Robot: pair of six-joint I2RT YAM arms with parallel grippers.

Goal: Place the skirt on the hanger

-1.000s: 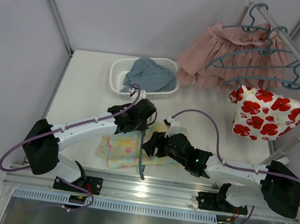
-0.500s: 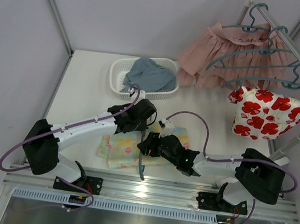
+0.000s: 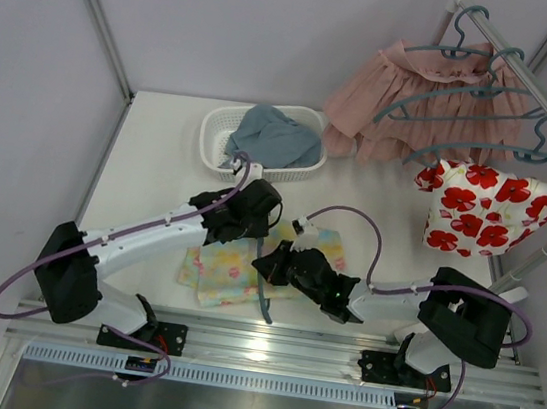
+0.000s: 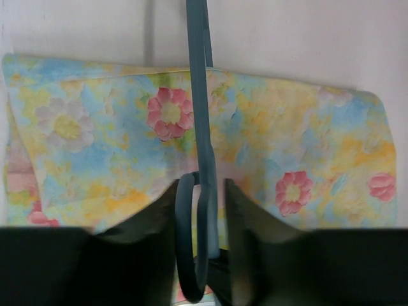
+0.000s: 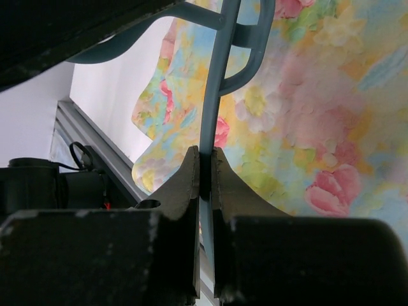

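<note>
Near the table's (image 3: 157, 169) front edge, the top view shows the skirt (image 3: 212, 272) lying flat with the hanger (image 3: 260, 300) held over it, not yet threaded. In the left wrist view, the left gripper (image 4: 201, 185) stands slightly open around the hanger's hook. In the right wrist view, the right gripper (image 5: 205, 156) pinches the hanger's bar, so the hanging itself is all left to do.

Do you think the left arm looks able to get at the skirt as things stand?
Probably, though not freely: the left end effector hangs just above the skirt, but the hook of the hanger stands between its parted jaws; the right end effector is clamped on that hanger's bar.
</note>
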